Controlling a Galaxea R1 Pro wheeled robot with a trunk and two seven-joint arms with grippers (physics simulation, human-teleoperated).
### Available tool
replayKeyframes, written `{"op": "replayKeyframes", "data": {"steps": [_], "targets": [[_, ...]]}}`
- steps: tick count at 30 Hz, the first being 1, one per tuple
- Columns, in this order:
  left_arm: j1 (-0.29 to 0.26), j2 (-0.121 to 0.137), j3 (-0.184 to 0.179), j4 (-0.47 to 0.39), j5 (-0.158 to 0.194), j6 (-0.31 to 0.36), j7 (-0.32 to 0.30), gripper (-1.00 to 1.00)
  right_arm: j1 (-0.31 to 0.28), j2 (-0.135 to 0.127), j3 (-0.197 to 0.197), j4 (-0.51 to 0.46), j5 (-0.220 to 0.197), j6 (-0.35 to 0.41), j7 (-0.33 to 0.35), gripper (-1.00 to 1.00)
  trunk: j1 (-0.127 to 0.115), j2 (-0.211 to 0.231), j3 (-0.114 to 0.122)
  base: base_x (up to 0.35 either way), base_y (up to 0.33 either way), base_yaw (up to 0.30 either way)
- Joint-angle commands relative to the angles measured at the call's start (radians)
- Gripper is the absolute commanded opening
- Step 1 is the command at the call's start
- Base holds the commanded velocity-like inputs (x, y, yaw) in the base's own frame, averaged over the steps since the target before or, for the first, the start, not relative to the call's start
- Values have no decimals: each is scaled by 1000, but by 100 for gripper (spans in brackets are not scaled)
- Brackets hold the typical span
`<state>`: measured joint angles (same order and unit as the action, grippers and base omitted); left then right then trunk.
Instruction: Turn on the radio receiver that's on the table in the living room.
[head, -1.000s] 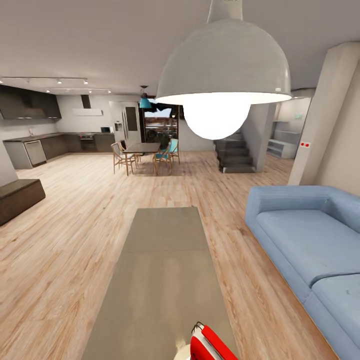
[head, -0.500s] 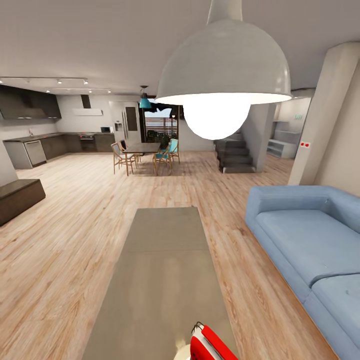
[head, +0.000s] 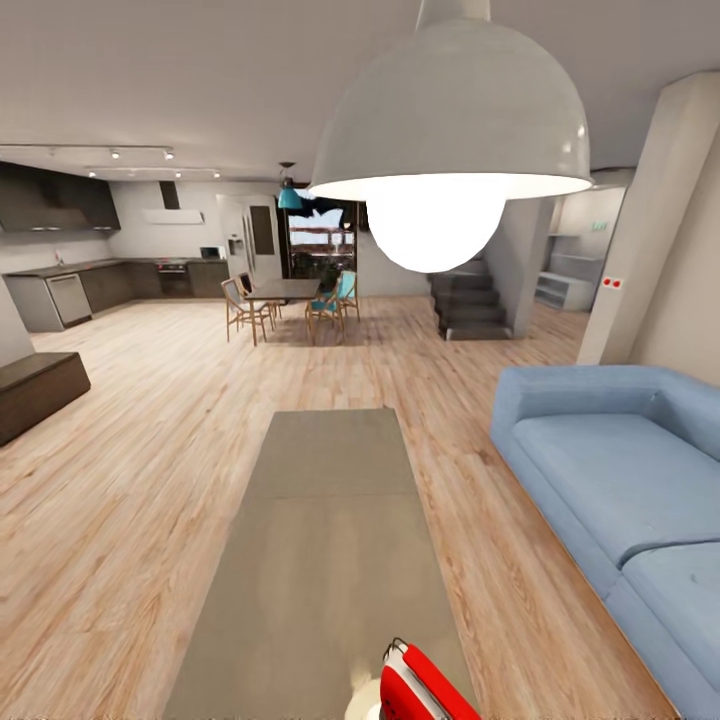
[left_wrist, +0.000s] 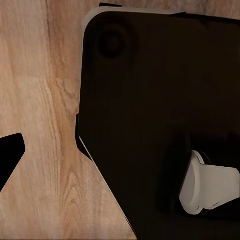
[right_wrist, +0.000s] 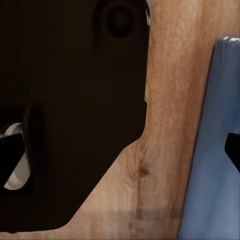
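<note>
From the head camera I look down the length of the tabletop (head: 330, 520), a long grey-taupe slab running away from me over the light wood floor (head: 130, 470). The radio receiver (head: 425, 685) sits at the near end of it, toward the right corner, red with a white side, its thin wire handle at the top; the frame's lower edge cuts it off. The rest of the tabletop looks bare, and I see no containers on it.

The blue sofa (head: 620, 480) runs along the right. The big white dome lamp (head: 450, 130) hangs overhead, bulb lit. Far back stand a dark dining table (head: 283, 292) with wooden chairs, a kitchen run on the far left, and stairs (head: 470, 305) to the right.

Both wrist cameras look down at the floor past the robot's dark base (left_wrist: 160, 115); the right one also catches the sofa's edge (right_wrist: 210, 150). Only dark slivers of each tool show at the picture borders, so I cannot tell how wide either one stands.
</note>
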<state>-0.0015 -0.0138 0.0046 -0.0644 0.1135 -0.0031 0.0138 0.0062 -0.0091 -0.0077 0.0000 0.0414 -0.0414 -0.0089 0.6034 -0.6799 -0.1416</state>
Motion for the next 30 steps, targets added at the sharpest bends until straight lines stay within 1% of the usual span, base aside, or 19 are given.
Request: {"op": "replayKeyframes", "data": {"steps": [1, 30], "targets": [[0, 0, 0, 0, 0, 0, 0, 100, 0, 0, 0, 0, 0, 0, 0, 100, 0, 0, -2, 0, 0, 0], [0, 0, 0, 0, 0, 0, 1, 100, 0, 0, 0, 0, 0, 0, 0, 100, 0, 0, -48, 0, 0, 0]]}}
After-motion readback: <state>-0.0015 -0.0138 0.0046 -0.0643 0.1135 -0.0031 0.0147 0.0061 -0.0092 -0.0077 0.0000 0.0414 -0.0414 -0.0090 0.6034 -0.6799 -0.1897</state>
